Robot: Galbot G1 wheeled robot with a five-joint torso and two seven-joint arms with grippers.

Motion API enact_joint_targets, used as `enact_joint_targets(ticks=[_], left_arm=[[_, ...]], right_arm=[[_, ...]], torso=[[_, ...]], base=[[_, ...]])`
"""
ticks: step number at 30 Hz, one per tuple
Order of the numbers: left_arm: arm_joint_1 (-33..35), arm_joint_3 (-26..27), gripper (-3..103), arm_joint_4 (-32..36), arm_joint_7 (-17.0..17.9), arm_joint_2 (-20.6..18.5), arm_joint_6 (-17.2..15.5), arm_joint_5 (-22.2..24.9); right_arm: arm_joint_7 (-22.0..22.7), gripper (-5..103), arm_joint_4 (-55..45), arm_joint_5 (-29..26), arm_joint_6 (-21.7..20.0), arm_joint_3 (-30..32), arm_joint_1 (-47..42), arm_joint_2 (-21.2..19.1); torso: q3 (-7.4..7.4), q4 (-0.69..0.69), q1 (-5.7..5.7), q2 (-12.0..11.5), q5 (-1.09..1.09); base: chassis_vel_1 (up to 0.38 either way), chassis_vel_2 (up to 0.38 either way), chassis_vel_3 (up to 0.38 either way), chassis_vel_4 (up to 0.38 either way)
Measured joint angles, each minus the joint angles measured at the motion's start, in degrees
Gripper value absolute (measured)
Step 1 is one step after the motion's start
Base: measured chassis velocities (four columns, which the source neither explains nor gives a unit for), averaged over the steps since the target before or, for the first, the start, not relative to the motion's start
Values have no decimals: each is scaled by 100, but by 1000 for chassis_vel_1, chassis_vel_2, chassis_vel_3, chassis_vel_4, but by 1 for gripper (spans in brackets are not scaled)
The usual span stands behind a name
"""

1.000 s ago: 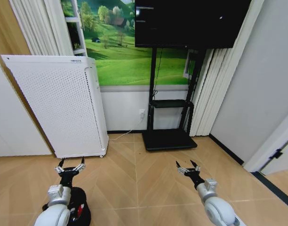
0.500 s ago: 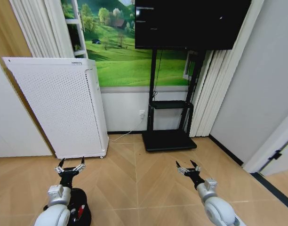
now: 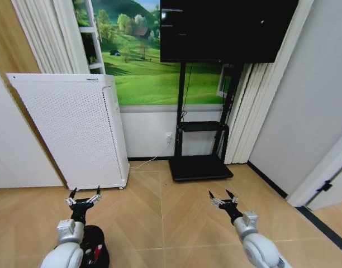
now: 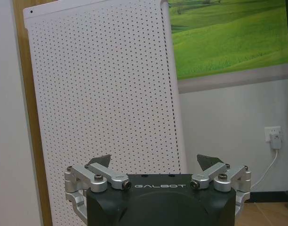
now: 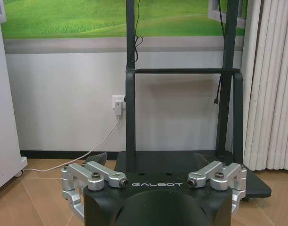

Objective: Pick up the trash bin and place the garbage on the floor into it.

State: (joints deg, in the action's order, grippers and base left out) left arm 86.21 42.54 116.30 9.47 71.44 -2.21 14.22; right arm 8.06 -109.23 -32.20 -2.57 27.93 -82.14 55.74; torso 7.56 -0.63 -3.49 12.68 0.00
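Left gripper (image 3: 82,196): fingers spread wide, empty, raised above floor. Right gripper (image 3: 223,197): spread wide, empty, over bare floor. Bin (image 3: 95,251): on floor beneath left arm, near purifier (image 3: 76,131).

Ahead of me a tall white perforated appliance (image 3: 76,131) stands on the wooden floor (image 3: 176,218) against the wall. Just beside it, a white cord (image 3: 151,156) runs down from a wall socket (image 3: 169,134). Right of that, a black stand (image 3: 202,128) carries a dark screen (image 3: 227,28), before a green meadow mural (image 3: 143,61).
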Motion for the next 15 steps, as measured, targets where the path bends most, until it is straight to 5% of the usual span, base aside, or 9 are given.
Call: enact_joint_targets(ticks=[15], left_arm=[[0,0,100,0,0,0,0,0]], right_arm=[[0,100,0,0,0,0,0,0]], torso=[[253,0,-94,348,0]], base=[[0,0,0,0]])
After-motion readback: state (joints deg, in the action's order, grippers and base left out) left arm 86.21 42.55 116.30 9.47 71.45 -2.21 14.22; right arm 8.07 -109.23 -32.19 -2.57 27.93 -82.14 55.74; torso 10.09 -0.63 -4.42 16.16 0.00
